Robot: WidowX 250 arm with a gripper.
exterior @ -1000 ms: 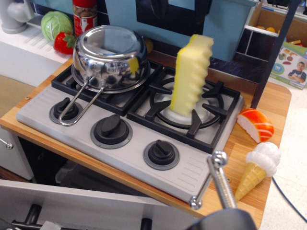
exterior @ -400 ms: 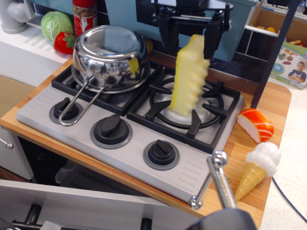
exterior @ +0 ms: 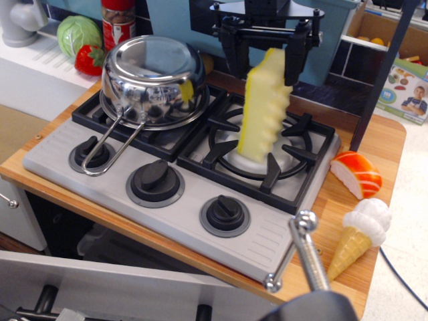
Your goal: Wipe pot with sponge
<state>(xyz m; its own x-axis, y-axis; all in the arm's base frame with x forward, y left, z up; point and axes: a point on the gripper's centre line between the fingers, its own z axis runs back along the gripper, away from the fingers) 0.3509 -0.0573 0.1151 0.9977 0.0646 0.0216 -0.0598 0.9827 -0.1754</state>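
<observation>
So the hand [exterior: 267,55] is right at the top of the sponge [exterior: 265,107], fingers spread wide to either side of its upper end. The right-side finger [exterior: 295,57] looks like it's touching or nearly touching the foam, the other one sits a bit clear, so I wouldn't call it gripped yet. Nothing is held as far as I can tell.

The sponge stands upright directly below the hand, on the burner grate [exterior: 294,157] of the toy stove [exterior: 100,180], leaning a little. It's a tall pale-yellow foam block with wavy edges, so my guess is very light, soft and squishy. It'll compress under the fingers instead of slipping, but being tall and narrow it could tip over if it gets nudged before the squeeze. The top third across the flat faces seems the sensible place to grab.

The pot [exterior: 152,80] sits upside down off to the left of the hand as seen here, on the neighbouring burner, with its wire handle [exterior: 110,150] pointing toward the knobs. Shiny steel, stiff, probably slides on the grate if pushed hard, so wipe gently on the flat base.
</observation>
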